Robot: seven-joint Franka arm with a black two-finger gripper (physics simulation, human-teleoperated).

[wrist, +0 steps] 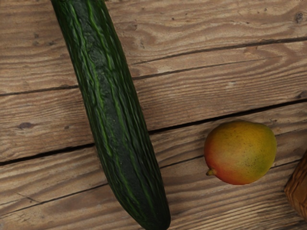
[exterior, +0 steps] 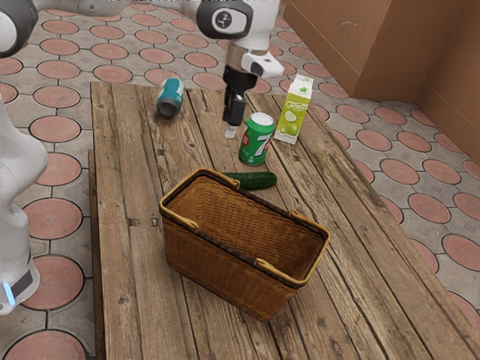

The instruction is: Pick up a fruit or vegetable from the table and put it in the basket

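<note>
Table (exterior: 127, 187) holds can (exterior: 251, 151), cucumber (exterior: 259, 180), mango (wrist: 241, 152), apparently near basket (exterior: 214, 262).

Arm (exterior: 259, 31) reaches in from exterior view's upper left; wrist (exterior: 253, 61) angles down, black gripper (exterior: 232, 127) points downward.

Take the cucumber (exterior: 256, 180) as the mark; it lies flat on the table (exterior: 127, 300). From where the exterior view looks, the basket (exterior: 214, 262) stands just in front of it and reaches out past it to both sides, its rim hiding the cucumber's end on the exterior view's left. Close behind the cucumber is the can (exterior: 257, 141). The carton (exterior: 294, 112) is farther behind it, off to the exterior view's right, and the bottle (exterior: 172, 91) well behind, off to the left. The mango (wrist: 241, 152) lies beside the cucumber, nearer one end, not touching it.
</note>
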